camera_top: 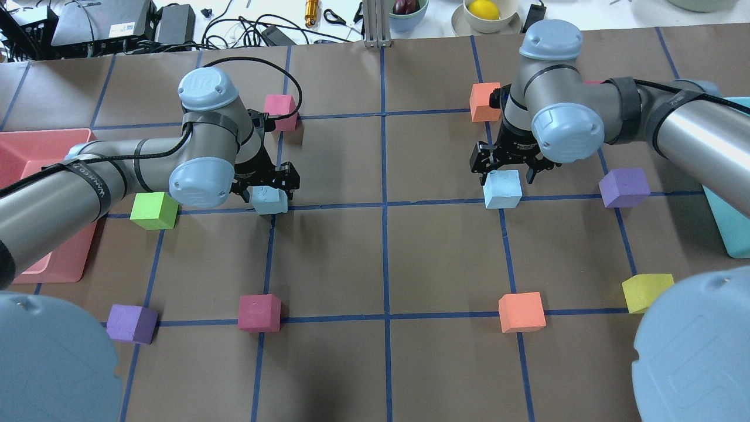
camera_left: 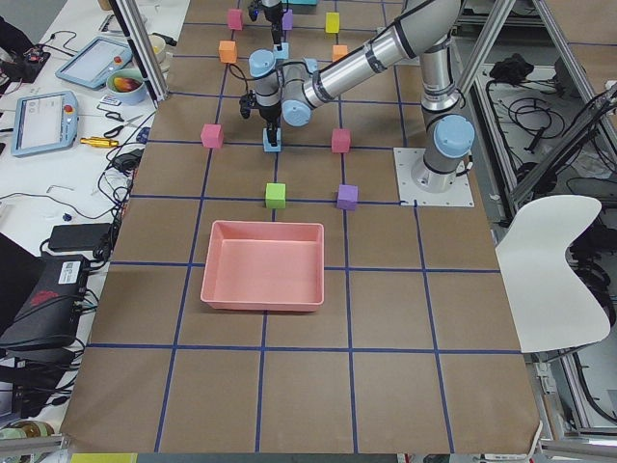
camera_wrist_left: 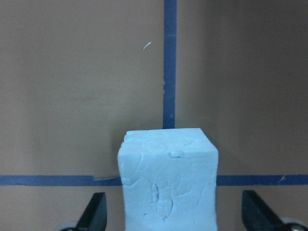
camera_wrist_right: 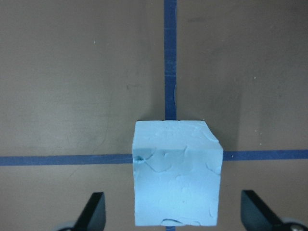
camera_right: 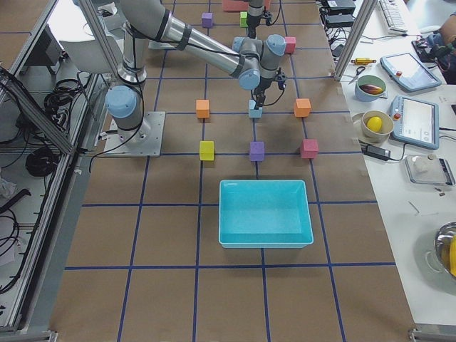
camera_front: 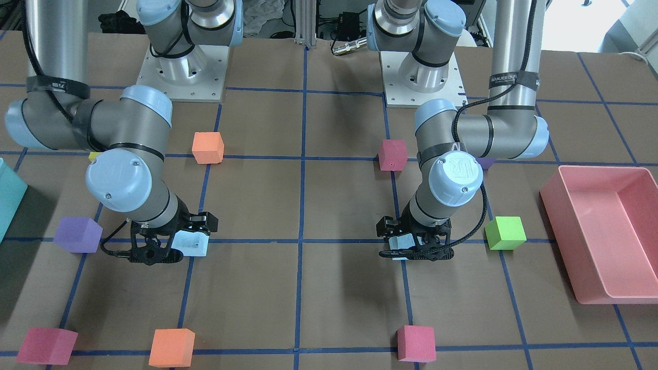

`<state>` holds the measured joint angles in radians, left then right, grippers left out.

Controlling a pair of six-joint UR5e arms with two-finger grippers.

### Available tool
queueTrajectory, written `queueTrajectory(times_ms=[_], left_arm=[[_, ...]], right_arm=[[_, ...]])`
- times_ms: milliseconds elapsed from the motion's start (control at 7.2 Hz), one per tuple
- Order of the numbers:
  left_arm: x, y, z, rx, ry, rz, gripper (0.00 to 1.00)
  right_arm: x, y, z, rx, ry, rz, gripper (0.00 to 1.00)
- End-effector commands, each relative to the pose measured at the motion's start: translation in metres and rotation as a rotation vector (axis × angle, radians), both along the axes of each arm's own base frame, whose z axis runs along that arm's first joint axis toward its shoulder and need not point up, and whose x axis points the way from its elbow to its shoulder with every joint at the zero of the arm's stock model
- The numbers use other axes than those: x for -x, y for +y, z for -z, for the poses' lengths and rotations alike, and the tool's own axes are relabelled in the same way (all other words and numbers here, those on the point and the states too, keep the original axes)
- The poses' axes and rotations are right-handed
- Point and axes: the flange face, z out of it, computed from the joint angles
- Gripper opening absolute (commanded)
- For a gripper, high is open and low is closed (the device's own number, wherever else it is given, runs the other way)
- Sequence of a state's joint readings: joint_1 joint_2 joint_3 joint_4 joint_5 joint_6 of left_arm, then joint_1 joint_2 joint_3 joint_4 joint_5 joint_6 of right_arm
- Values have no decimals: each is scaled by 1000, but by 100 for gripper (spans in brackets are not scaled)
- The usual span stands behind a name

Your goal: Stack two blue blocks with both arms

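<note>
Taking the central tape cross (camera_top: 384, 204) as the mark, a pink tray (camera_top: 44, 136) sits far to its left and a teal bin (camera_top: 732, 228) far to its right in the overhead view. A green cube (camera_top: 154, 210) lies closer on the left and a purple cube (camera_top: 624, 187) closer on the right.

The left blue block (camera_top: 270, 200) rests on the table left of the cross. The left gripper (camera_top: 266, 189) straddles it with fingers spread, and the wrist view shows a gap on each side. The right blue block (camera_top: 503, 189) stands right of the cross, straddled the same way by the right gripper (camera_top: 507, 171), fingers wide and not touching.

The table (camera_top: 445, 264) is covered in brown paper with a blue tape grid. Beyond its far edge are cables (camera_top: 234, 29) and bowls (camera_top: 489, 14).
</note>
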<state>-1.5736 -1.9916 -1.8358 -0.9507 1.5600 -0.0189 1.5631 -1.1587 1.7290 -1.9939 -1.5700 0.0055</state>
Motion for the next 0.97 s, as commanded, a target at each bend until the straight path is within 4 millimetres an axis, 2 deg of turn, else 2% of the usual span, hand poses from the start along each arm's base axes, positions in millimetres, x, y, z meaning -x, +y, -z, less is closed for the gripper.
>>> queueTrajectory(times_ms=[0,278,417,556,694,833], left_arm=[[0,0,5,-9,-1,6,100],[0,-1,4,-6,-2,1,100],[0,-3,3,9,-1,2,100],[0,-6,4,32,-1,5,100],[0,-6,7,29,-1,7,100],[0,-4,8,26,-2,1,100]], right_arm=[[-1,-1,28,-4,-5,3,100],[0,-4,29,17,-4,-2,5],[0,-4,28,18,-3,-4,0],[0,-8,20,31,-4,0,0],[-8,-14,0,66,-5,4,0],[-33,-18,-19,67,-59,29,0]])
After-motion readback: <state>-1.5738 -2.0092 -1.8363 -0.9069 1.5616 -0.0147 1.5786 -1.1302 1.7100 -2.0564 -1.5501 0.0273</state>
